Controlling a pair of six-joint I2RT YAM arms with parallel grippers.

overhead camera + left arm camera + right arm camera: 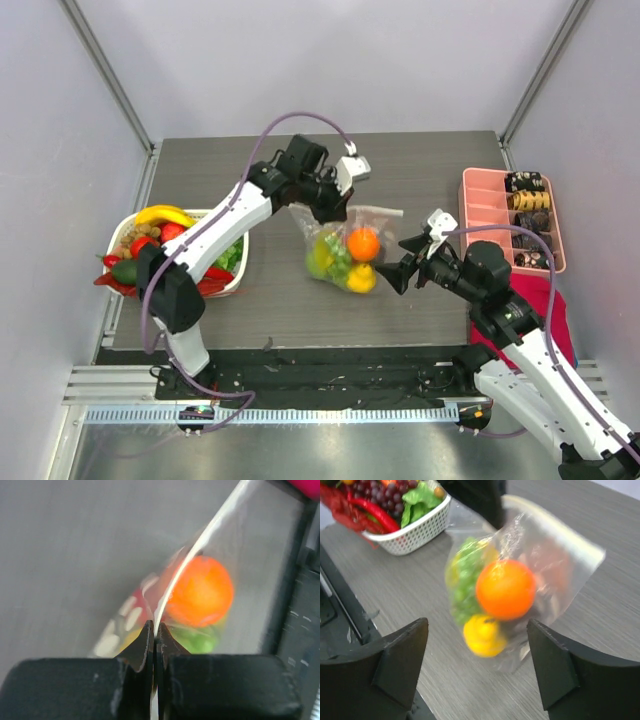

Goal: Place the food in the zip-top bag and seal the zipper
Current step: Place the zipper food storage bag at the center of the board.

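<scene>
The left fingers are pinched shut on the upper edge of the zip-top bag. They hold it up over the counter so that its load sags to the bottom: an orange, a yellow fruit and a green piece. The right fingers stand wide with nothing between them, just beside the bag's lower corner, having just let go of the bag. More food lies in the white basket. The zipper is too blurred to show whether it is sealed, and the left arm hides part of the mouth.
</scene>
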